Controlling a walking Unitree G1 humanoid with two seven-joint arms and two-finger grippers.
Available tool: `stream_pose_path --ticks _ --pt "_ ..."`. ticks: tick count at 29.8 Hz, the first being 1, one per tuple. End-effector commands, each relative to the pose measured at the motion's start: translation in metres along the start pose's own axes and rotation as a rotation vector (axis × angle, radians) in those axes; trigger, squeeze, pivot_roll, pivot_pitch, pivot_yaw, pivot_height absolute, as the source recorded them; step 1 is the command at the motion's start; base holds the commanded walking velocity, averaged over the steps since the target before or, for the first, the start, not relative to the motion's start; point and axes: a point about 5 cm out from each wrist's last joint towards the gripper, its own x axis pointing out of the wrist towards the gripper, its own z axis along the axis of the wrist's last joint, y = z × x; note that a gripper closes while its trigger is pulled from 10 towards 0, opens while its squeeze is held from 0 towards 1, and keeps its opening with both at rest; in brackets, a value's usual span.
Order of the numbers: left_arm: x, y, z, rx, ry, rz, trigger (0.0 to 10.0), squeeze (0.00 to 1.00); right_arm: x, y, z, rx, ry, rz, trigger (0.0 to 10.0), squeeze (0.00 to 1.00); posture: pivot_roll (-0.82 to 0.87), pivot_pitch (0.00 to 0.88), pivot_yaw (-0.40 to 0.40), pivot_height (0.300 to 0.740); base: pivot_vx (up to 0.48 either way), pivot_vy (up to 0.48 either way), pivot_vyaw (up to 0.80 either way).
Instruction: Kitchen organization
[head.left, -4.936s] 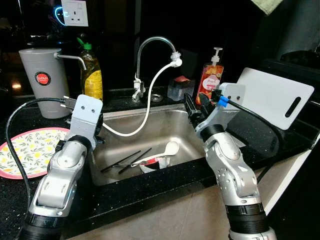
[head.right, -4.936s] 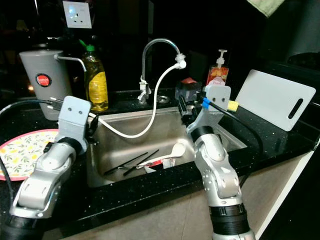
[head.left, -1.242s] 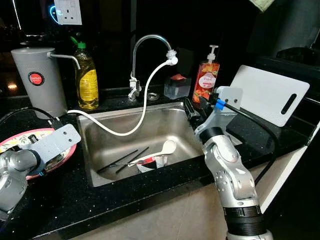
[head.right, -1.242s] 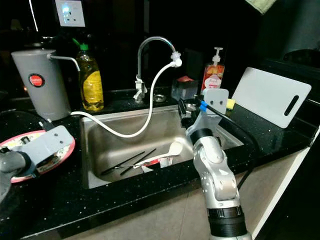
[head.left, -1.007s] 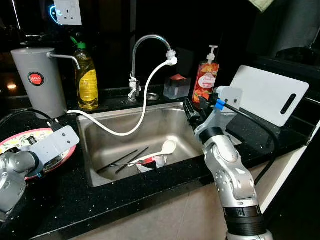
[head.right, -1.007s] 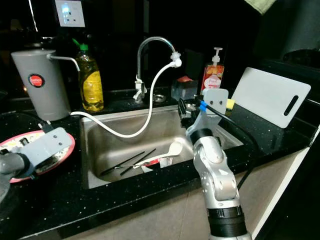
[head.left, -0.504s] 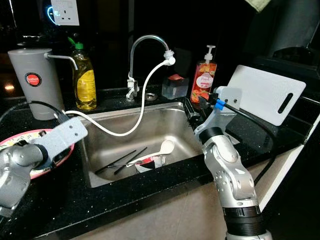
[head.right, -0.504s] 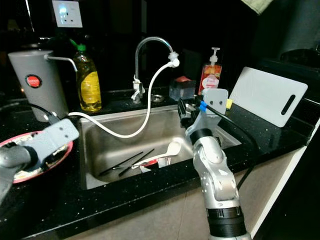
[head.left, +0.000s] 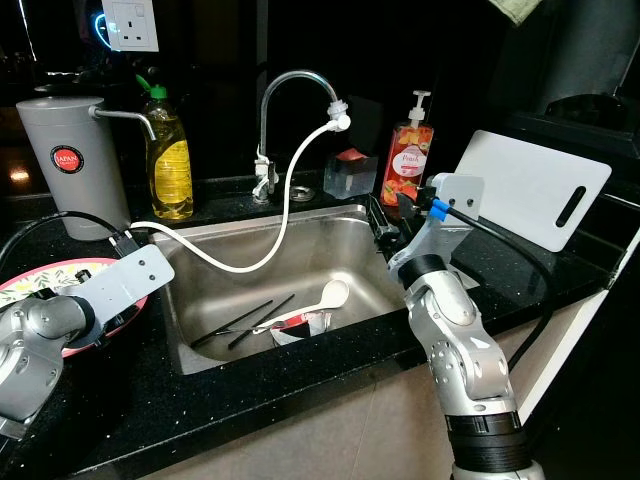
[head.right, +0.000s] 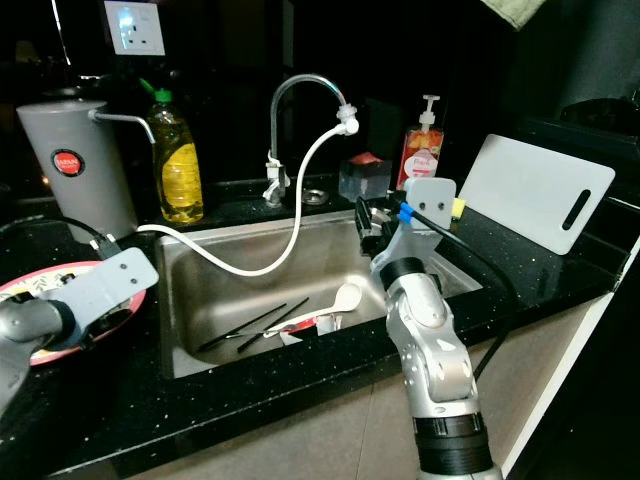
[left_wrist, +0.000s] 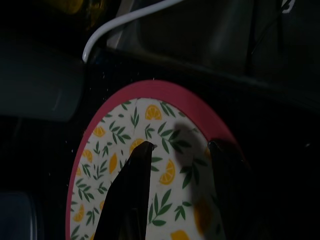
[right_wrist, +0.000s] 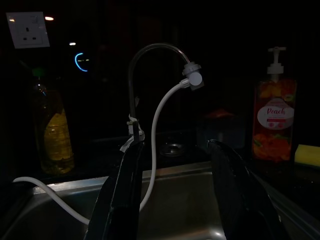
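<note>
Lemon-print plate (left_wrist: 150, 165) beneath parted left end effector (left_wrist: 177, 150)

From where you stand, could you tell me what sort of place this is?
Most likely a home kitchen, at the sink counter: a steel sink with a curved faucet is set into a black speckled countertop, with a dish soap bottle and a white cutting board beside it.

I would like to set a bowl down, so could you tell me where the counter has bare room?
Bare black counter lies between the sink front rim and the counter edge, and between the sink's right rim and the white cutting board. The back ledge is crowded: grey jug, yellow bottle, tap, soap dispenser.
</note>
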Motion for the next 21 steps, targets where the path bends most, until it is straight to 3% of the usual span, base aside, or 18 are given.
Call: stream_pose_path --ticks 1,11,21 --pt "0.005 -0.013 -0.015 -0.032 0.064 -0.068 10.0 0.0 -0.002 -0.001 0.003 0.003 -0.016 -0.002 10.0 0.0 -0.03 0.0 -0.036 0.74 0.0 0.0 0.0" --pt "0.007 -0.014 -0.032 0.002 0.159 -0.034 10.0 0.0 -0.002 -0.001 0.004 0.003 -0.017 0.002 10.0 0.0 -0.03 0.0 -0.043 0.74 0.0 0.0 0.0" --pt "0.005 -0.002 -0.039 0.083 0.22 0.066 10.0 0.0 -0.001 0.0 0.003 0.004 -0.012 0.007 10.0 0.0 -0.03 0.0 -0.05 0.74 0.0 0.0 0.0"
